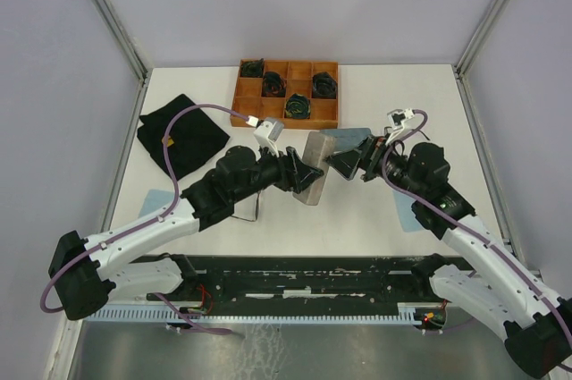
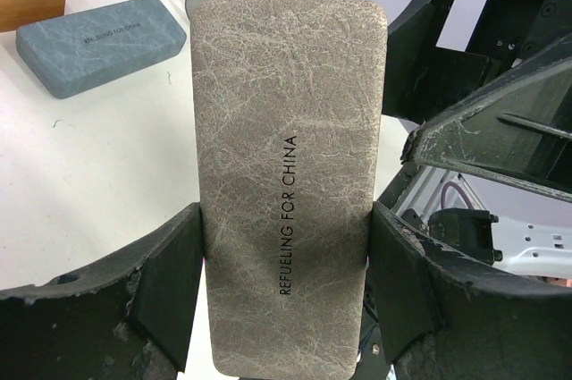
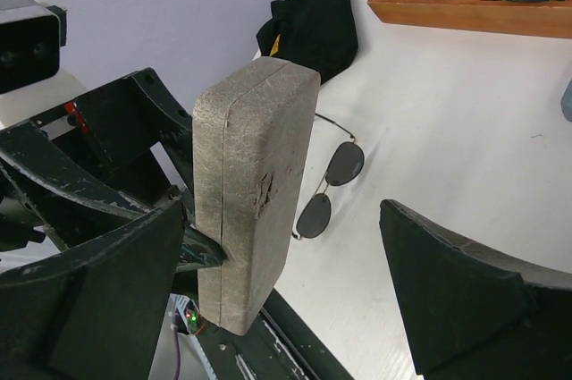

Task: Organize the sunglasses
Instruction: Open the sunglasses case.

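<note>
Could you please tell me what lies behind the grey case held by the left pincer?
Seen from the right wrist, one pair of sunglasses lies on the table behind the grey case. Both lenses and one arm show; the case covers the rest.

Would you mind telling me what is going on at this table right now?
The left tool is clamped on a grey glasses case and holds it lifted near the middle of the table. The right tool faces that case with its jaws wide open. One pair of sunglasses lies loose on the table near the left arm, and a closed blue case rests near the wooden tray.
</note>
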Action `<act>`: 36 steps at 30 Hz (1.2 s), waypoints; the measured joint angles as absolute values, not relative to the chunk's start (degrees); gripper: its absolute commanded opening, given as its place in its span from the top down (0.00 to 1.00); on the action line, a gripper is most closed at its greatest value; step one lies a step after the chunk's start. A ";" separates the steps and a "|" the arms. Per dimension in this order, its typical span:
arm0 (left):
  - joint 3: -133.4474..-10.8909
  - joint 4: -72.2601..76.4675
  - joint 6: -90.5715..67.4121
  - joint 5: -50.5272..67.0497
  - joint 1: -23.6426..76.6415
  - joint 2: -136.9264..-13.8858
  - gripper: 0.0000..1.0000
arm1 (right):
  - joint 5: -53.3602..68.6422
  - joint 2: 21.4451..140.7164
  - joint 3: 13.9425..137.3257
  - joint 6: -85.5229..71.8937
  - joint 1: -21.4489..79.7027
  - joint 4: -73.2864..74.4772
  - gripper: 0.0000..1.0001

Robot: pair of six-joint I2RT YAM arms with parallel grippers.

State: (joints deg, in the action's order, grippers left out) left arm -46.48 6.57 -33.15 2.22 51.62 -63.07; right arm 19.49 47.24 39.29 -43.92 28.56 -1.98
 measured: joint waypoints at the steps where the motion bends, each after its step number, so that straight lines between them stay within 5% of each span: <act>1: -46.48 6.59 -33.15 2.33 51.62 -63.07 0.97 | 19.44 47.37 39.29 -43.92 28.56 -2.00 0.02; 36: -46.48 4.45 -33.17 2.61 50.68 -63.07 0.97 | 10.33 50.17 40.34 -41.10 28.91 8.54 0.02</act>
State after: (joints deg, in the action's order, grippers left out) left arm -46.48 4.45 -33.17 2.61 50.68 -63.07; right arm 10.33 50.17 40.34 -41.10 28.91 8.54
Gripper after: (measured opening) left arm 0.733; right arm 0.983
